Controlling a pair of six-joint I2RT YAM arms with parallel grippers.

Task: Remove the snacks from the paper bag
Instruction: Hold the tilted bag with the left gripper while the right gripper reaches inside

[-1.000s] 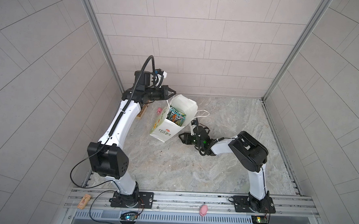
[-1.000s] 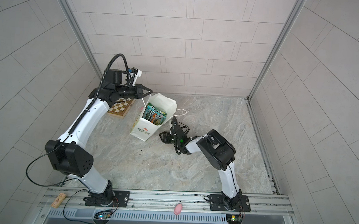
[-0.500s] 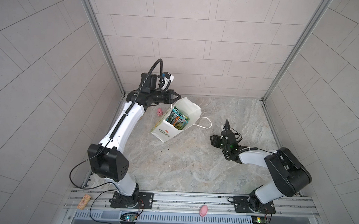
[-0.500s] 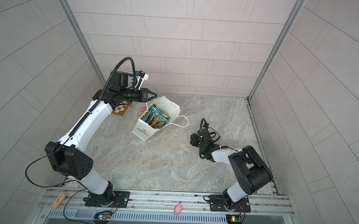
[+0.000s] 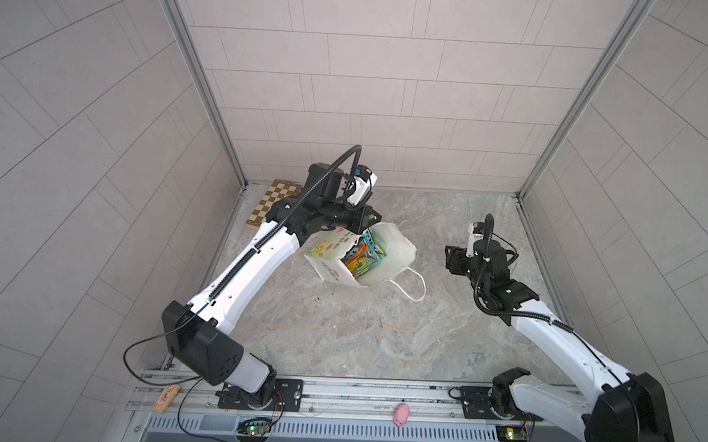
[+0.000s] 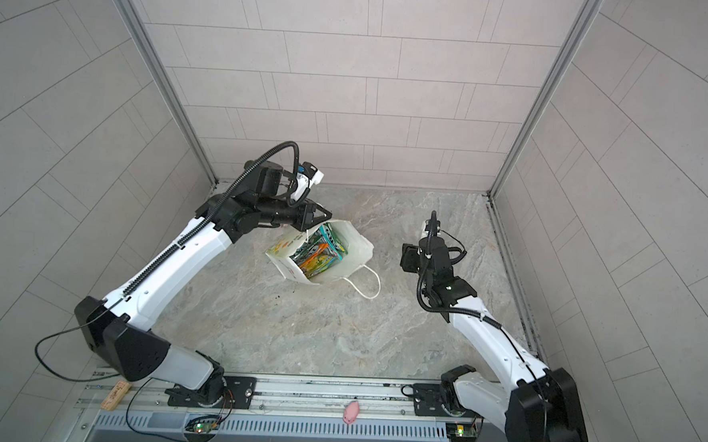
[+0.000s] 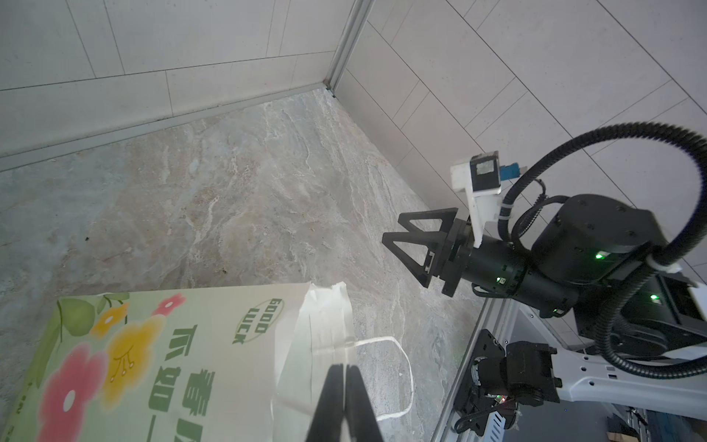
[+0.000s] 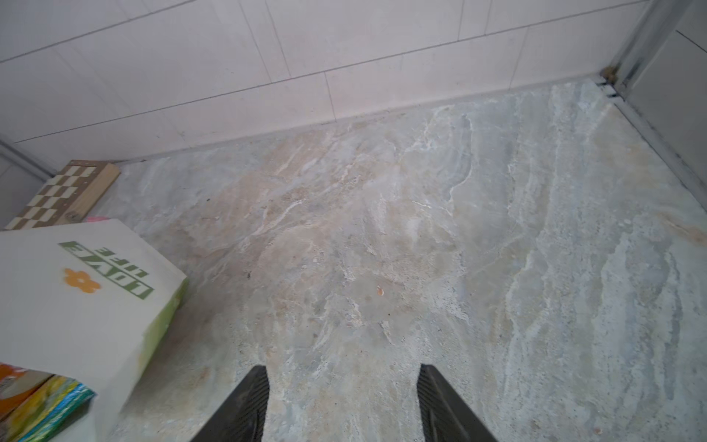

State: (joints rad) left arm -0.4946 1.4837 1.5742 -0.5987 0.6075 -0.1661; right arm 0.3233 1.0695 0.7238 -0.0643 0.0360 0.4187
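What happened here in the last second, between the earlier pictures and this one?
The right gripper, open and empty, pulled away from the white paper carrier bag toward the right side. The left gripper, shut on the bag's handle, shifted it slightly rightward. The colourful glossy snack packets stayed inside; the wooden chessboard box stayed in the back corner.

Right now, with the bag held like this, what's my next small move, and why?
Probably swing the right hand toward the mouth of the paper bag. That hand is open, empty and apart from the bag; the left hand looks shut on the bag's handle, and the snacks sit inside.
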